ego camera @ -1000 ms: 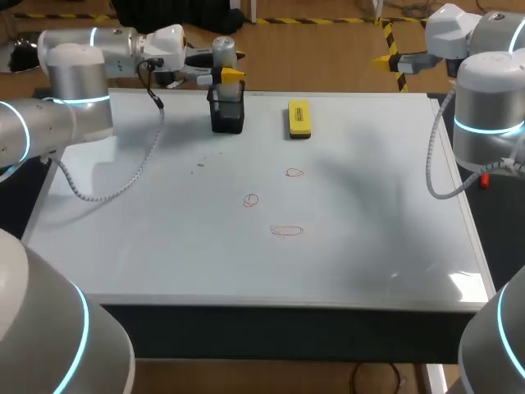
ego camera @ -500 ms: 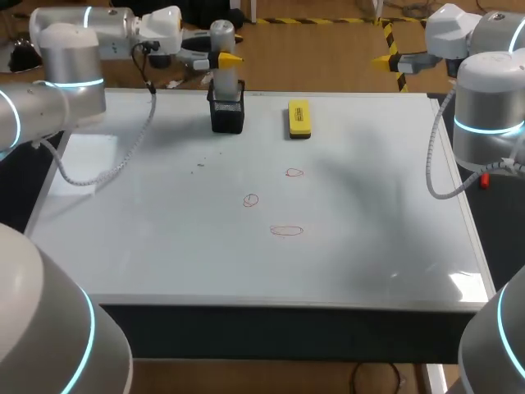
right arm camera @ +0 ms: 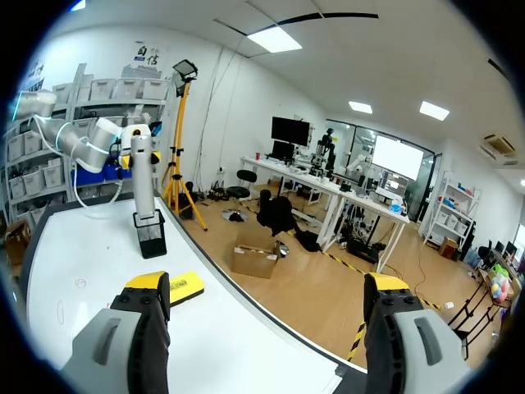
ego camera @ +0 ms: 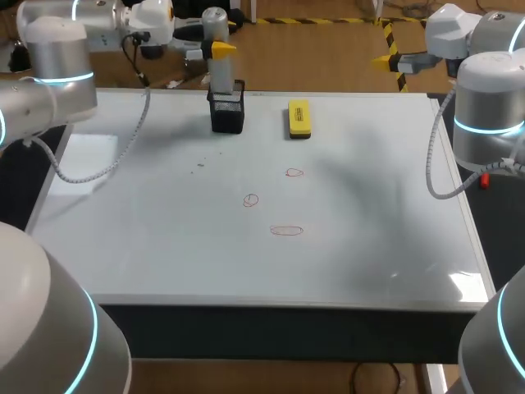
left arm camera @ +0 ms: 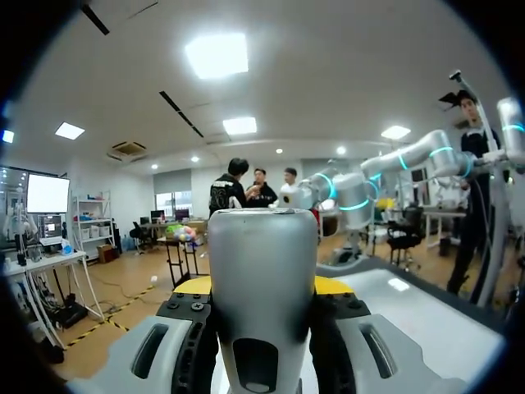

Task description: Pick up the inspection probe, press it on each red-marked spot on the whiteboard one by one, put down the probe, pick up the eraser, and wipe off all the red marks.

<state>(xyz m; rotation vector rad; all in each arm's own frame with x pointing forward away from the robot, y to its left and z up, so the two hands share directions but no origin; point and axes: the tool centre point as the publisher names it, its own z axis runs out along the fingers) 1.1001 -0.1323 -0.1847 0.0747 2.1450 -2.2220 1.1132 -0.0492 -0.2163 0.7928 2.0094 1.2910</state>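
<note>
- The whiteboard [ego camera: 369,246] looks the same as a second ago: nothing on its surface has shifted.
- The left arm [ego camera: 49,49] comes in from 10 o'clock and is rising and drawing back toward the far-left corner. Over the last second its wrist has climbed steadily above the board's far edge.
- The right arm [ego camera: 484,107] has not moved. It waits past the 1 o'clock corner, and the right gripper [right arm camera: 267,283] has its fingers spread wide with nothing between them.
- The inspection probe [ego camera: 220,78] goes up with the left gripper [ego camera: 221,49], whose yellow tips are clamped on the grey barrel from both sides. Its lower end now sits at about the holder's rim, so I judge the pick-up nearly finished but not yet clear.
- The black holder [ego camera: 227,115] stays at 11 o'clock.
- The yellow eraser [ego camera: 299,118] lies untouched just beside it, toward 12 o'clock.
- The three red marks [ego camera: 286,231] near the centre are all unpressed. The pressing steps come next.
</note>
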